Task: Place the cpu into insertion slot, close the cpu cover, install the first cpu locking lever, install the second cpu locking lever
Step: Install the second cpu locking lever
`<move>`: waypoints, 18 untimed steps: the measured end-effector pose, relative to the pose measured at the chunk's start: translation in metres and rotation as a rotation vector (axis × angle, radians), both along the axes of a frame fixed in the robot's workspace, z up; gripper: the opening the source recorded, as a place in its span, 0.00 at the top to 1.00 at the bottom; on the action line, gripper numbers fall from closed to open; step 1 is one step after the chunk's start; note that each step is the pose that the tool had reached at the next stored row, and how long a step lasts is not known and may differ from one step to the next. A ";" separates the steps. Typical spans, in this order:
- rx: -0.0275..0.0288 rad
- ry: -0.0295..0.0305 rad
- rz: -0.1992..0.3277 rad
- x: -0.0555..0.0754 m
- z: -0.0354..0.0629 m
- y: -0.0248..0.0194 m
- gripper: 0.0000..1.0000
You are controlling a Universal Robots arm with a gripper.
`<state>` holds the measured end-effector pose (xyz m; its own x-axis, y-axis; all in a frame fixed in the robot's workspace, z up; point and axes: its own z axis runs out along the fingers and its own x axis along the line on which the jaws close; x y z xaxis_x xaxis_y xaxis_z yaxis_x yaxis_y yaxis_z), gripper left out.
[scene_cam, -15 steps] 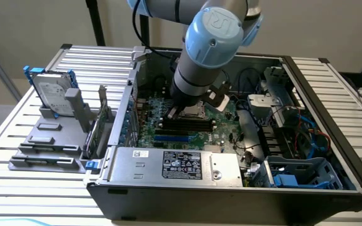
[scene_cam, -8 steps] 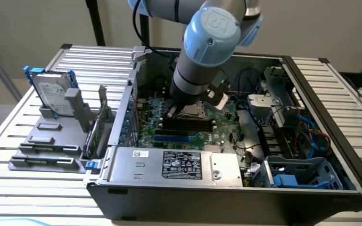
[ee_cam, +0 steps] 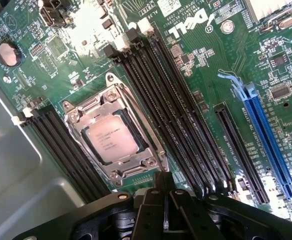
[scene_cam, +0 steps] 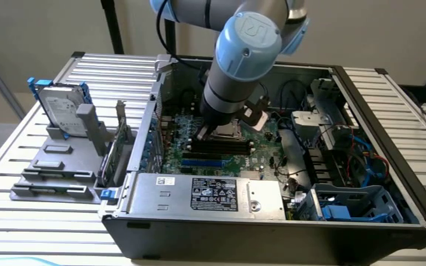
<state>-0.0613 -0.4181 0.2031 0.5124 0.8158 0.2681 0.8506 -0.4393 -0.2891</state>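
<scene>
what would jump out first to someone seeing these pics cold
The big blue-grey robot arm reaching down into the open computer case dominates the exterior view. In the wrist view, the eye goes to the cpu, its pale metal face showing through the silvery cpu cover on the green motherboard, flanked by long black memory slots. A hard drive stands outside the case, at the exterior view's left.

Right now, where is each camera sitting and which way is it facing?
Exterior view: off the arm, above the open computer case, looking down into it; the blue-grey arm descends over the green circuit board.
Wrist view: on the wrist, looking down close at the board; the cpu sits in the insertion slot with the cpu cover closed around it; the black gripper shows.
Shared: the board and the long black memory slots.
</scene>
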 end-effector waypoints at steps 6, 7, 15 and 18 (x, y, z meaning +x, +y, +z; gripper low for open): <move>0.0002 -0.0025 0.000 -0.001 -0.0074 0.0000 0.89; -0.0001 -0.0027 0.000 -0.001 -0.0079 -0.0001 0.89; -0.0002 -0.0032 0.000 -0.003 -0.0099 0.0000 0.89; 0.0000 -0.0033 0.000 -0.005 -0.0106 0.0005 0.89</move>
<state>-0.0659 -0.4176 0.1925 0.5114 0.8159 0.2699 0.8516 -0.4391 -0.2862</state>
